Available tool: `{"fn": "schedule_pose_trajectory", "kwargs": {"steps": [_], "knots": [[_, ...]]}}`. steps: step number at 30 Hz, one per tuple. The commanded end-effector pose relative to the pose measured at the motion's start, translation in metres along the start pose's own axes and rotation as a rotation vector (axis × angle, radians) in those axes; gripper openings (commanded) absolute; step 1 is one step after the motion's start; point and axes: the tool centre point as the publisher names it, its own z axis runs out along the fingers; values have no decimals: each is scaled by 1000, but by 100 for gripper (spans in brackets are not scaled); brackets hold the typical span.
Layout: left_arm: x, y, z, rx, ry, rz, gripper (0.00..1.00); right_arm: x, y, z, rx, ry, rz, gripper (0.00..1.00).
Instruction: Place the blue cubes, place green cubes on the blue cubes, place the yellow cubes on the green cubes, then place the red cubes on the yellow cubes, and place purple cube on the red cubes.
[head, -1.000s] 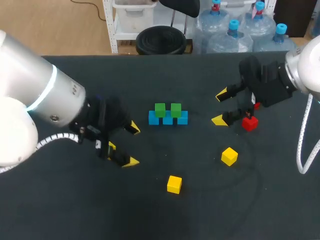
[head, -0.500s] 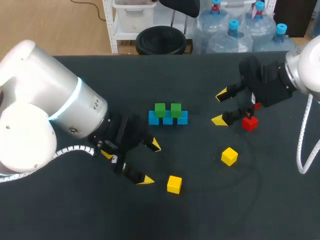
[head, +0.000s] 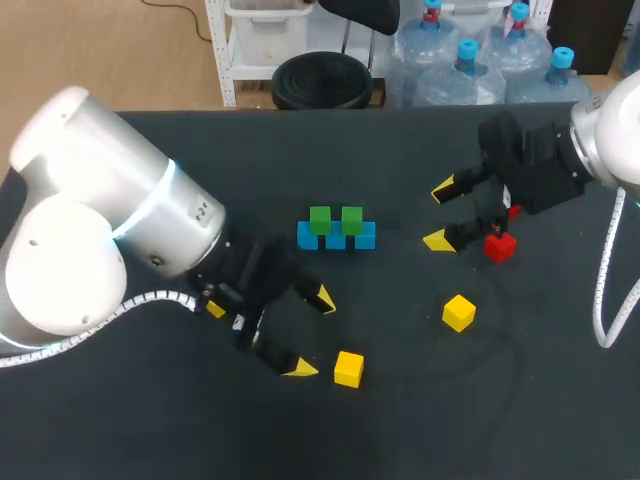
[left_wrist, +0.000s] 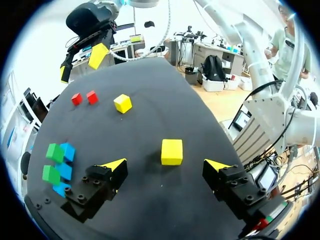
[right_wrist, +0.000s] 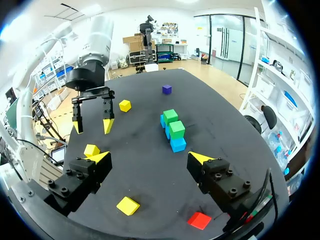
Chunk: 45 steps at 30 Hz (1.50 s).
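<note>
Three blue cubes (head: 335, 239) sit slightly apart in a row near the middle of the desk (head: 520, 420). Two green cubes (head: 320, 219) stand side by side on top of them, so the stack is two layers high.

On the robot's side of this stack, a yellow cube (head: 349, 368) lies alone on the desk. The left gripper (head: 311, 334) is just beside it, with its fingers spread wide and holding nothing. In the left wrist view the cube lies just ahead of the gap between the two yellow tips and touches neither.

A second yellow cube (head: 459, 312) lies further to the right, well apart from the first. The right wrist view shows a third yellow cube (right_wrist: 125, 105) beyond the left gripper. A purple cube (right_wrist: 166, 89) lies further off, near the far side of the desk.

Two red cubes (left_wrist: 76, 99) lie close together on the right part of the desk. In the head view one of them is just beside the right arm's nearer finger, and the other is partly hidden behind that arm. The right gripper (head: 439, 214) hangs between the red cubes and the blue-and-green stack. Its fingers are spread apart and hold nothing.
</note>
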Motion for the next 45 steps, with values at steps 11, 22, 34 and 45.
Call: {"fn": "schedule_pose_trajectory", "kwargs": {"steps": [11,22,34,45], "knots": [[-5,-18,18,31,-36,-21,100,0,0,0,-1,-2,-1,100],[-11,-19,30,24,-28,-20,100,0,0,0,-1,-2,-1,100],[-8,-10,40,24,-17,-9,100,0,0,0,-1,-2,-1,100],[-6,-5,43,22,2,-19,69,0,0,0,-1,-2,-1,100]]}}
